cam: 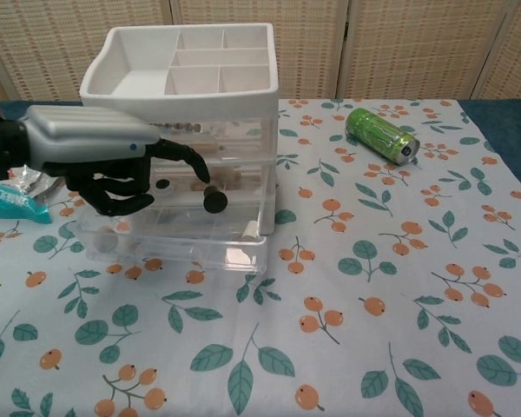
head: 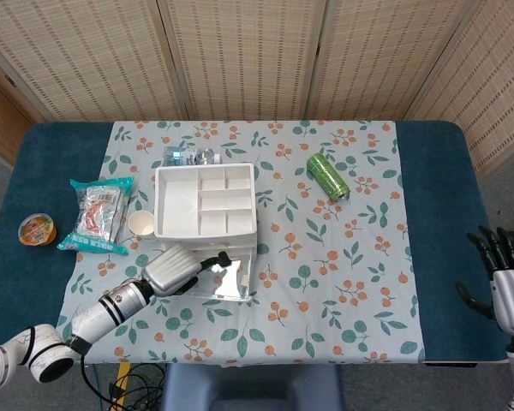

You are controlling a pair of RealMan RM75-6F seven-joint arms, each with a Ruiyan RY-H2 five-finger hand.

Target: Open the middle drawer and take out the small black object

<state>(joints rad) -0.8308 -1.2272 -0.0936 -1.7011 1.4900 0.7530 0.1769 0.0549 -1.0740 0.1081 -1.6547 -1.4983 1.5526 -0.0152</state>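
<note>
Left hand fingers partly curled, reaching into open middle drawer beside one small black object (contact unclear); no writing legible.

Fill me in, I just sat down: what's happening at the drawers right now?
The left hand is reaching into the pulled-out middle drawer of the clear drawer unit, its fingers partly curled toward the small black object. The fingers are right at the object, but I cannot tell whether they touch it; it is not lifted yet. The right hand hangs idle at the table's far right edge, holding nothing. A green can lies on its side to the right of the drawers.
</note>
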